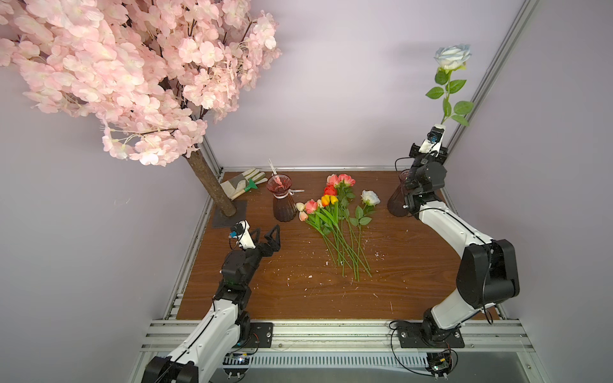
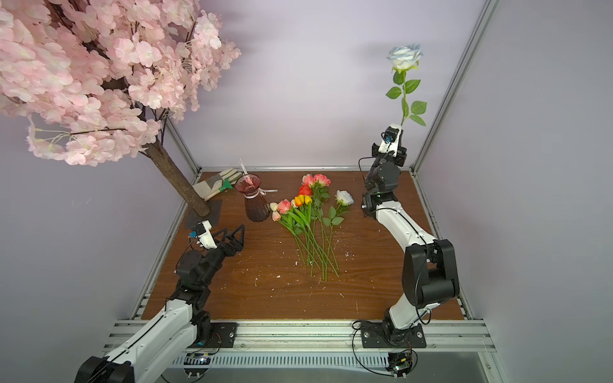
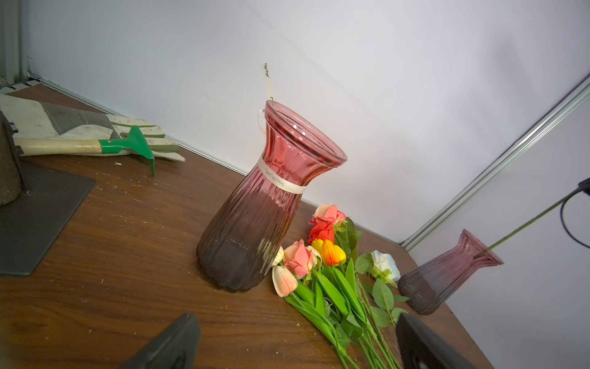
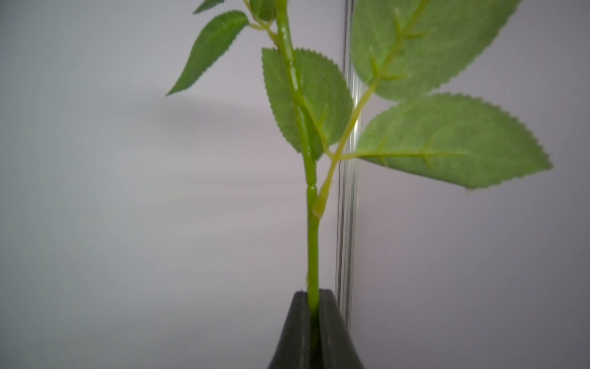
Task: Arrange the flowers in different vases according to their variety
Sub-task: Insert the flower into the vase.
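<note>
So, ribboned vase (image 1: 283, 202) empty, white rose (image 1: 452, 57) stem in plain vase (image 3: 447, 274); right gripper (image 4: 313, 292) high, clamping it; left gripper (image 1: 267, 229) low, gaping, empty.

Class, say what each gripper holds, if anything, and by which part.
Right gripper: white rose, by the stem below its leaves. Left gripper: nothing.

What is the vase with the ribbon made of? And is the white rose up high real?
The ribboned vase looks like tinted glass: see-through, glossy, ribbed. The white rose seems fake, likely fabric petals; its stem looks plastic, shiny with a moulded joint.
</note>
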`<act>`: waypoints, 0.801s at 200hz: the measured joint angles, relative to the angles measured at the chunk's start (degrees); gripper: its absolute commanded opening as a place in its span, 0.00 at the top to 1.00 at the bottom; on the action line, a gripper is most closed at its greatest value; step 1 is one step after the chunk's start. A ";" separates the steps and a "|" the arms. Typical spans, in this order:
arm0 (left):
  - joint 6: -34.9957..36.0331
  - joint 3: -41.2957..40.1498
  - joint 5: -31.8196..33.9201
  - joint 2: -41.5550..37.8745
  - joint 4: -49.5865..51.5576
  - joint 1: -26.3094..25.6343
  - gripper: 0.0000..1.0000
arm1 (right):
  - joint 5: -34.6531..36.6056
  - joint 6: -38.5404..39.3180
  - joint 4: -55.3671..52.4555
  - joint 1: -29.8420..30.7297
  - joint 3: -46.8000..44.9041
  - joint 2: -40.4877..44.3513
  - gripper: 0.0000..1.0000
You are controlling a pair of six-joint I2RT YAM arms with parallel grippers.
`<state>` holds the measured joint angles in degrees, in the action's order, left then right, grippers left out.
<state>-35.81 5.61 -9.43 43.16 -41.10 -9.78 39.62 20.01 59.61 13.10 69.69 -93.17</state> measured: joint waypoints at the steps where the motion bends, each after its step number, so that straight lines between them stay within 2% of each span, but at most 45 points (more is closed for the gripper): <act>1: 0.00 0.00 0.00 0.02 0.00 0.00 0.01 | -0.04 -0.09 -0.13 0.00 -0.17 0.00 0.91; 13: 0.00 0.00 0.00 0.22 -0.09 0.00 0.01 | -0.70 -1.60 -1.86 0.00 -2.73 -0.02 0.82; 61: -0.07 0.00 -0.44 1.55 -0.59 0.00 0.00 | -3.74 -9.16 -12.31 0.00 -8.52 3.13 0.63; 114: -0.59 0.00 -0.68 3.15 -0.87 0.00 0.01 | -11.61 -20.09 -27.26 0.00 -10.43 18.18 0.32; 160: -1.07 0.00 -0.85 4.39 -1.18 0.00 0.01 | -25.59 -28.68 -42.16 0.00 -12.22 25.38 0.26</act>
<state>-36.88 5.61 -10.28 47.55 -42.28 -9.78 14.02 -8.67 17.45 13.10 57.47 -67.79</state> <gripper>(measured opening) 0.993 0.736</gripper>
